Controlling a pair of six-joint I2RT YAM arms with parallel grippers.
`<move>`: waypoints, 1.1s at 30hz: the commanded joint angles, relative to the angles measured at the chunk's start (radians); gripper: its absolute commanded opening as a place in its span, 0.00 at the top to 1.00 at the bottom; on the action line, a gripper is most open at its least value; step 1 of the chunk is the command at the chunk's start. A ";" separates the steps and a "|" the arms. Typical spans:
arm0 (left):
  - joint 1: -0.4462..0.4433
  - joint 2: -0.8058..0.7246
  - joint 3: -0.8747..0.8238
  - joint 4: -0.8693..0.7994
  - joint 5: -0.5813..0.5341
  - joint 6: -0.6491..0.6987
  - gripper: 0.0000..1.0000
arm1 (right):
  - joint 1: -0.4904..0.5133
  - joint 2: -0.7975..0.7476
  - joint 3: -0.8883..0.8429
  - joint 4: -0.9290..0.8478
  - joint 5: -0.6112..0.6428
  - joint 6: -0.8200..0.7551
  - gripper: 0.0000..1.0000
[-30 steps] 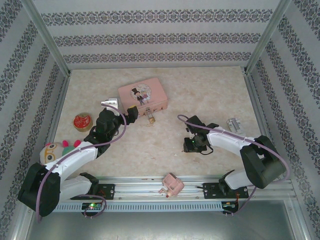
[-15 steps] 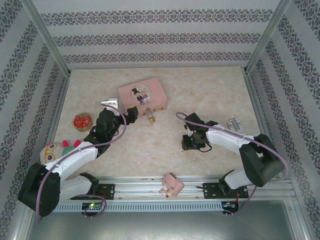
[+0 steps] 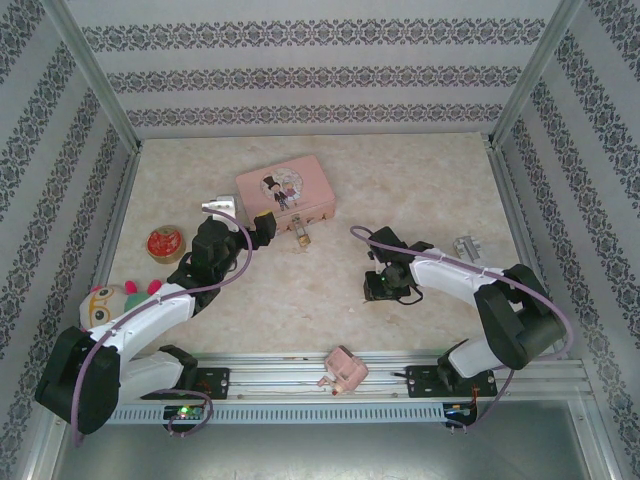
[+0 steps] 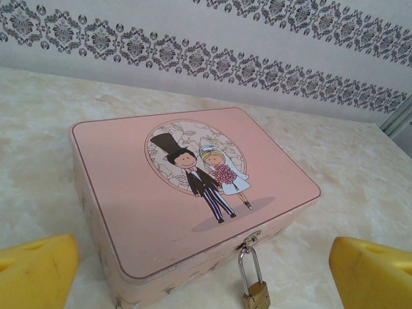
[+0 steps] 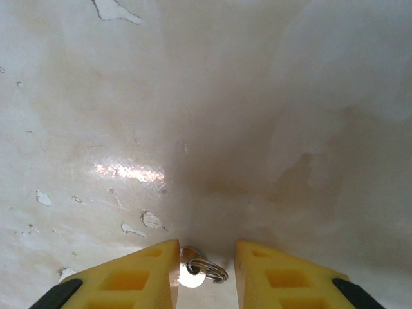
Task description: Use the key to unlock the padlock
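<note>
**Pink, brass and yellow on cream marble**

The tin (image 4: 193, 193) is pale pink. Its lid carries a cartoon groom in a black top hat and a bride in white, set on a cream floral roundel. The padlock (image 4: 256, 297) is brass-gold with a silver shackle, and the key (image 5: 192, 275) is silvery. The left gripper (image 4: 203, 257) and right gripper (image 5: 206, 270) have yellow fingers (image 5: 129, 280). The table (image 3: 420, 180) is marbled cream. The walls (image 3: 300, 90) are white with grey damask bands.

padlock (image 4: 256, 298): lower body cut by bottom edge | key (image 5: 191, 275): blade hidden, low inside right pincer (image 5: 206, 248)
</note>
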 commanded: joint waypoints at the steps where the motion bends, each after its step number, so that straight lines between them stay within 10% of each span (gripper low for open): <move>1: -0.012 -0.019 -0.008 -0.010 -0.014 -0.007 0.01 | 0.020 0.013 0.000 -0.016 0.027 0.011 0.71; 33: -0.011 -0.086 0.098 -0.253 0.026 -0.009 0.01 | 0.077 -0.124 0.119 -0.028 -0.005 0.161 1.00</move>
